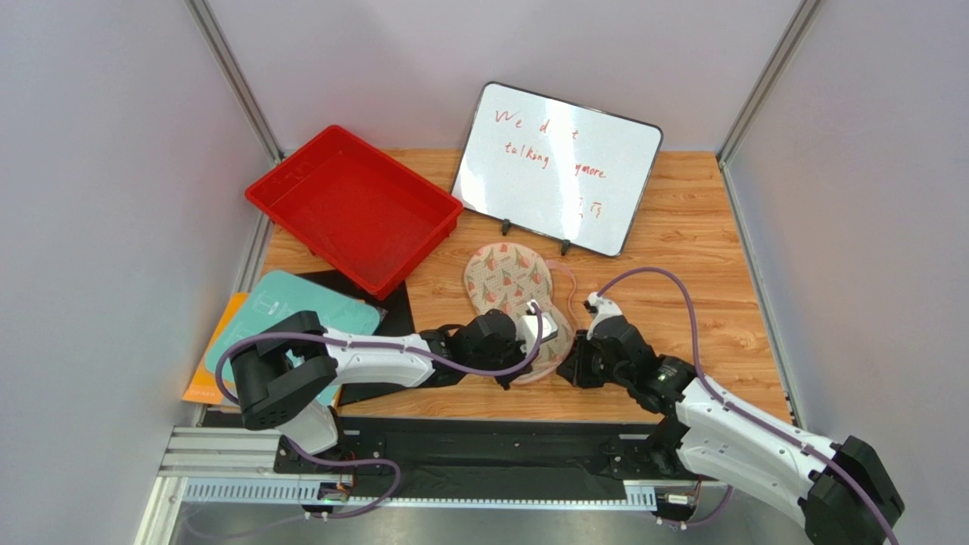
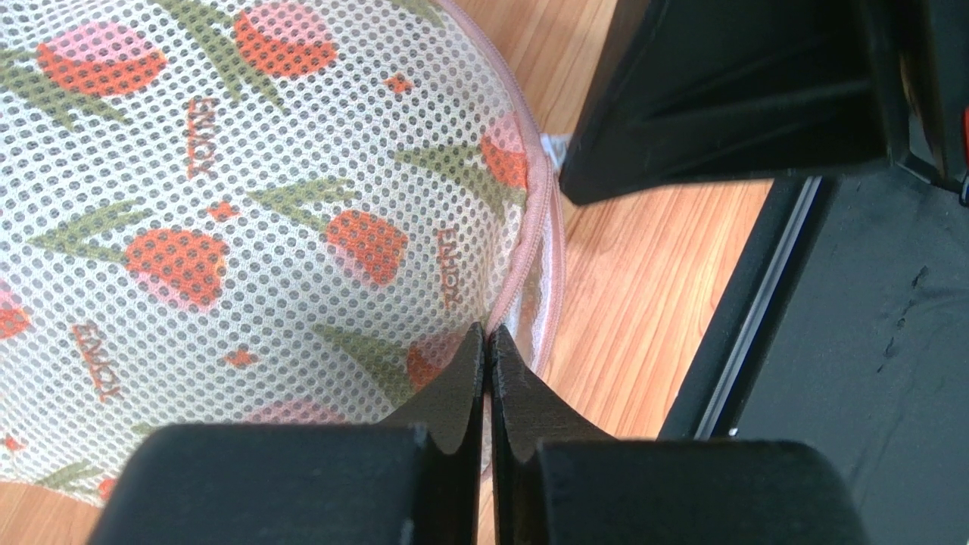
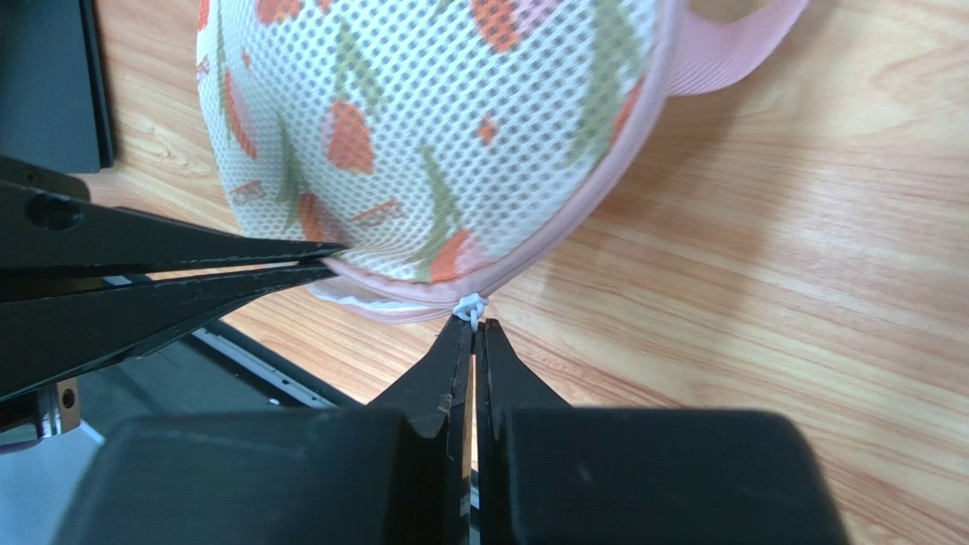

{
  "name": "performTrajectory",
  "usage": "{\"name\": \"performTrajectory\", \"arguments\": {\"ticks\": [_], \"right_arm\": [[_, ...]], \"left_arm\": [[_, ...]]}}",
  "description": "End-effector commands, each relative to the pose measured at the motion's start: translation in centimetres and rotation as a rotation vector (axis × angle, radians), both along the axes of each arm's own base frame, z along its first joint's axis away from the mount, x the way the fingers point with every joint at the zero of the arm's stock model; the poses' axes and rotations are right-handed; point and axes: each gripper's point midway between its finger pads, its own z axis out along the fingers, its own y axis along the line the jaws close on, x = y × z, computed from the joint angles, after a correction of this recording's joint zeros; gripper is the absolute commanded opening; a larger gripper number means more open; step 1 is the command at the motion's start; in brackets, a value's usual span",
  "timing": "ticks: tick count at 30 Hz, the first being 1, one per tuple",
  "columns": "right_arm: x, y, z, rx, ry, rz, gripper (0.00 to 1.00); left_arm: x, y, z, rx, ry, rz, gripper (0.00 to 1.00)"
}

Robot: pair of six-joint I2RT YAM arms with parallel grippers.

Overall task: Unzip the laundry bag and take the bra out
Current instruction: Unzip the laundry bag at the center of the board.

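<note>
The laundry bag point(image 1: 506, 278), cream mesh with red and green print and pink zipper edging, lies flat mid-table. My left gripper point(image 1: 549, 329) comes at its near end from the left. In the left wrist view its jaws point(image 2: 489, 333) are shut, tips pinching the pink edging point(image 2: 526, 244) of the bag point(image 2: 228, 227). My right gripper point(image 1: 571, 361) meets the same end from the right. In the right wrist view it point(image 3: 474, 325) is shut on the small white zipper pull point(image 3: 469, 307) at the rim of the bag point(image 3: 432, 136). The bra is hidden.
A red tray point(image 1: 353, 216) sits at the back left and a whiteboard point(image 1: 557, 165) stands propped behind the bag. A teal board point(image 1: 296, 309) lies over black and orange sheets point(image 1: 210, 363) at the left. The black base rail point(image 1: 478, 454) runs along the near edge.
</note>
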Motion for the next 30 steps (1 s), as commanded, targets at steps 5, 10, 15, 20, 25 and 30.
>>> {"name": "performTrajectory", "arguments": {"ticks": [5, 10, 15, 20, 25, 30], "right_arm": [[2.2, -1.7, 1.2, -0.047, -0.073, -0.066, 0.00], [1.8, -0.8, 1.8, -0.022, -0.067, 0.001, 0.00], [0.8, 1.5, 3.1, 0.063, -0.064, 0.134, 0.00], [-0.7, 3.2, 3.8, 0.100, -0.069, 0.236, 0.00], [-1.3, 4.2, 3.8, 0.134, -0.057, 0.265, 0.00], [-1.8, 4.9, 4.4, 0.166, -0.063, 0.290, 0.00]], "left_arm": [[-0.6, 2.1, -0.4, 0.040, -0.008, -0.001, 0.00], [-1.2, 1.9, 0.2, 0.014, -0.007, -0.038, 0.00], [-1.3, 1.3, 1.4, -0.021, -0.010, -0.055, 0.20], [-1.7, 0.5, 4.1, -0.082, -0.037, -0.072, 0.71], [-1.8, -0.2, 4.5, -0.107, -0.042, -0.078, 0.73], [-1.0, -0.4, 3.0, -0.054, -0.047, -0.050, 0.73]]}}
